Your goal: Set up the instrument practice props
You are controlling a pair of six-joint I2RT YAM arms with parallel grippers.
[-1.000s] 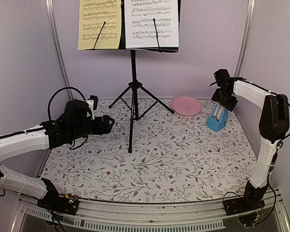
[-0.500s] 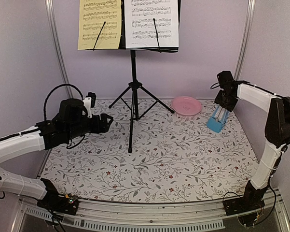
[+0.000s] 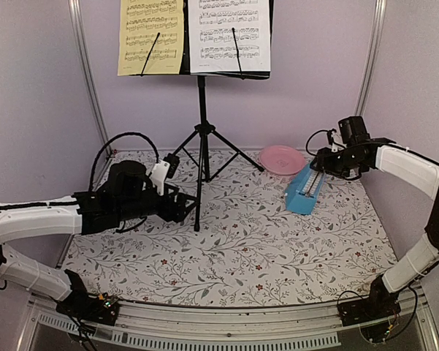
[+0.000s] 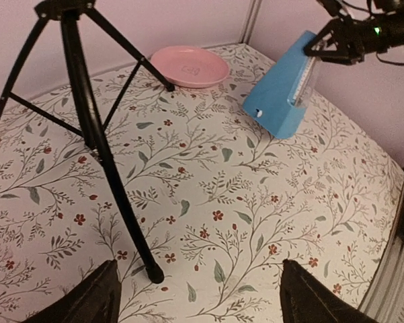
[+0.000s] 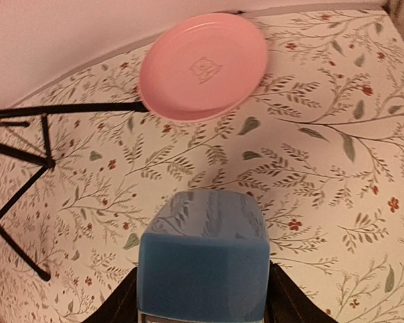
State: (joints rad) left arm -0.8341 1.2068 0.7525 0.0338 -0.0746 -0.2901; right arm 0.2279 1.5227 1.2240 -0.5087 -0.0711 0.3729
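Note:
The black music stand (image 3: 201,131) stands on its tripod at the back. A pale-yellow sheet (image 3: 150,36) and a white sheet (image 3: 230,33) rest on its desk. My right gripper (image 3: 327,164) is shut on the narrow top of the blue metronome (image 3: 299,194). It holds the metronome tilted, base down-left, close over the floral cloth. In the right wrist view the metronome (image 5: 203,262) fills the space between my fingers (image 5: 121,303). My left gripper (image 4: 198,296) is open and holds nothing. It is well above the cloth, right beside the tripod's front leg (image 4: 114,195).
A pink plate (image 3: 282,159) lies at the back right, just behind the metronome. The tripod's legs (image 5: 20,195) spread across the back middle of the table. Walls close the left, back and right sides.
My right gripper closed on the metronome, then carried it left and forward from the right wall, tilting it. My left arm moved right, toward the tripod's front leg.

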